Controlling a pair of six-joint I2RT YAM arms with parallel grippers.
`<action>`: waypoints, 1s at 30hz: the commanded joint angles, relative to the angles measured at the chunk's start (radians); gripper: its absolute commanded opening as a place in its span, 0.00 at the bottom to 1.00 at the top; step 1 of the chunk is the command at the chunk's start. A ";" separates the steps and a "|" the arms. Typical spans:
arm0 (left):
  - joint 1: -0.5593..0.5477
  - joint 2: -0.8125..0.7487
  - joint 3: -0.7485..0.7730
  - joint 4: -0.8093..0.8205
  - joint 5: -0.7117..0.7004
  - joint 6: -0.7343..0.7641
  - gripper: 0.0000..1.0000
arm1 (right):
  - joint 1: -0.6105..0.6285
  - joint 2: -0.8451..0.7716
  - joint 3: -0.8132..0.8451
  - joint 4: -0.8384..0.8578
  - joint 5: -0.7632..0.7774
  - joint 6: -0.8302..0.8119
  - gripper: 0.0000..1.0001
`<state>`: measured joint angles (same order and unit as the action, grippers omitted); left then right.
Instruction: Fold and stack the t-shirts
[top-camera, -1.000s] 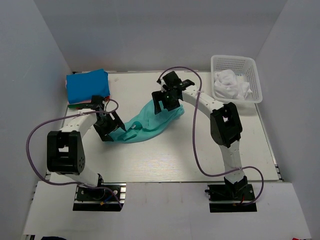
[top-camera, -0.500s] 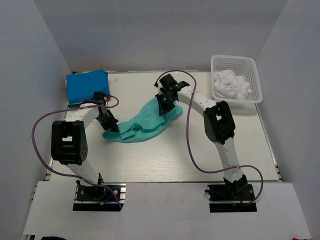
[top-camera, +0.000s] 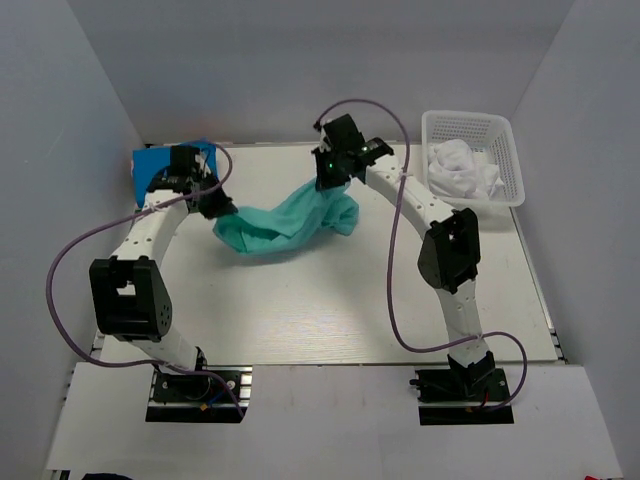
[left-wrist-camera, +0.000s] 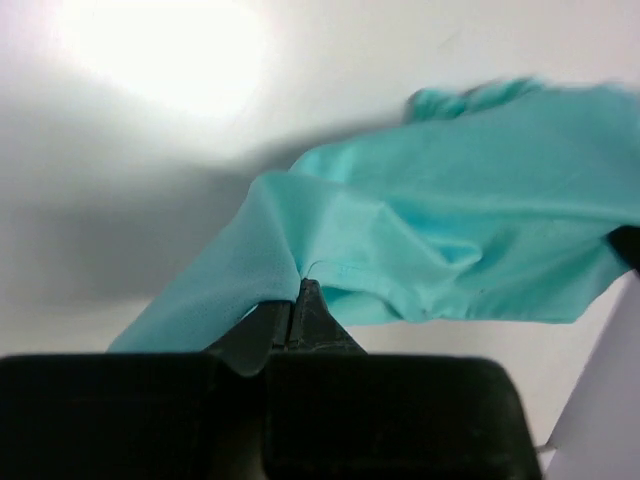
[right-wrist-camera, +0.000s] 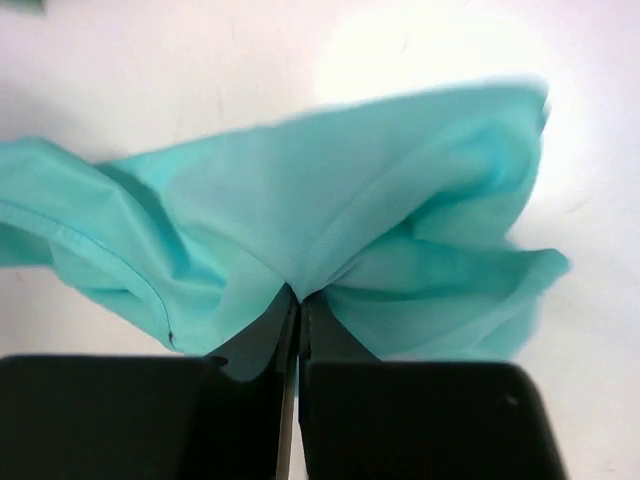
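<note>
The left pincer (top-camera: 216, 208) was closed on the left end of the teal-green t-shirt (top-camera: 290, 218), and the right pincer (top-camera: 331, 182) was closed on its right end. In both wrist views the fingers were pressed together, with a fold of the teal cloth caught between them. The shirt hung between the two pincers as a crumpled band that sagged in the middle, over the far half of the bench (top-camera: 300, 310). Whether its lowest part touched the bench, I could not tell. The left arm reached to the far left and the right arm to the far middle. Just beyond the left pincer, in the far left corner, a bright blue t-shirt (top-camera: 150, 168) lay flat, partly hidden by the arm. In the far right corner stood a white basket (top-camera: 512, 165), with white cloth (top-camera: 462, 168) bunched inside it.
</note>
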<state>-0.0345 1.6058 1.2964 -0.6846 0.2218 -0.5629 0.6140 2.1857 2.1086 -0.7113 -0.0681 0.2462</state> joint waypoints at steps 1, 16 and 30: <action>0.004 0.035 0.282 0.091 0.024 0.015 0.00 | -0.048 -0.067 0.192 0.052 0.166 0.016 0.00; 0.013 0.025 0.658 0.331 0.192 -0.026 0.00 | -0.191 -0.435 -0.107 0.509 0.208 -0.137 0.34; -0.011 -0.268 -0.268 0.303 0.263 0.027 0.00 | -0.181 -0.657 -0.869 0.228 -0.131 0.073 0.80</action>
<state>-0.0479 1.3865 1.0737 -0.3737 0.4610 -0.5568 0.4282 1.4986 1.1812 -0.4503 -0.1226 0.3008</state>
